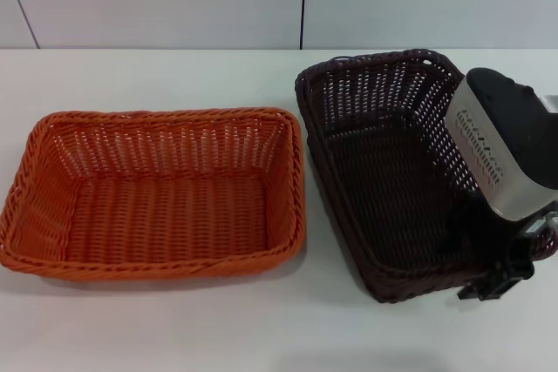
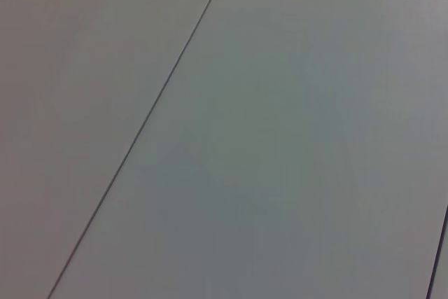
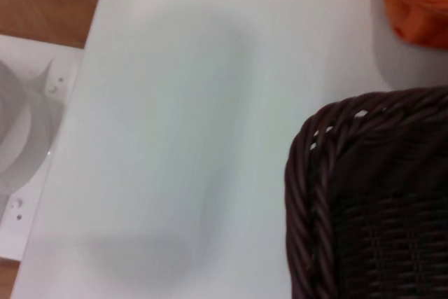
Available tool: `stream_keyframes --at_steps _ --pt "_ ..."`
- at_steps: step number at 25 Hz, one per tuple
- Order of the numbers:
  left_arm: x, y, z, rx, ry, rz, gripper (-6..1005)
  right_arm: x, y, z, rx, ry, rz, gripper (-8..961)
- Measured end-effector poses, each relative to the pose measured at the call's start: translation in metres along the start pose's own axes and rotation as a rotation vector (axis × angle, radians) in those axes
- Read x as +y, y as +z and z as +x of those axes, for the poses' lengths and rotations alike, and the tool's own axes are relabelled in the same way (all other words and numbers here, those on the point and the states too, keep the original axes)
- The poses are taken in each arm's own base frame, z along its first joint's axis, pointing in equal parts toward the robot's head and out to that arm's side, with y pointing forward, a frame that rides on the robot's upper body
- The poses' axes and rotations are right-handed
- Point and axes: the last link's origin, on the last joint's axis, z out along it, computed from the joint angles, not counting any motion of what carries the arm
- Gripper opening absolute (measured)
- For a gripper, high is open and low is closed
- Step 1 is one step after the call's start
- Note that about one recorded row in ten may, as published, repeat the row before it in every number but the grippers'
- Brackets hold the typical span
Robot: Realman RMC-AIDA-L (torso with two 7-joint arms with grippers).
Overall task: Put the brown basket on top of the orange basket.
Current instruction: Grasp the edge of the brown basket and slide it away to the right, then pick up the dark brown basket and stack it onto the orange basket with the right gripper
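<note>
The orange basket [image 1: 153, 189] sits on the white table [image 1: 174, 328], robot's left; the brown basket [image 1: 384, 172] stands just beside it, apart, tilted – near end raised; the right gripper [image 1: 497, 276] is at its near right corner, grip state impossible to tell; left arm unseen.

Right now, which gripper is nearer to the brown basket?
Right. The right gripper is at the brown basket's near right corner. The left gripper is out of view; its wrist camera shows only a plain surface.
</note>
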Motion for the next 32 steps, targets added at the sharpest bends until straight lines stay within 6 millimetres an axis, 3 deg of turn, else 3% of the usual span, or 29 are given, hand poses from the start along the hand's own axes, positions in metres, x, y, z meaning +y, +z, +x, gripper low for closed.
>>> stream_keyframes --at_steps 7,12,19,32 --pt "-0.007 -0.010 0.004 0.007 -0.005 0.011 604 0.000 -0.006 -0.015 -0.027 -0.032 0.047 511" --pt "-0.008 -0.012 0.006 0.018 -0.003 0.008 604 0.002 -0.007 -0.020 -0.024 -0.031 0.064 267" --pt "-0.008 -0.011 0.009 0.026 0.002 0.001 604 0.011 -0.020 -0.029 -0.016 -0.004 0.133 138" --pt "-0.016 -0.014 0.019 0.060 0.011 0.025 604 0.027 -0.067 -0.047 0.037 0.038 0.374 138"
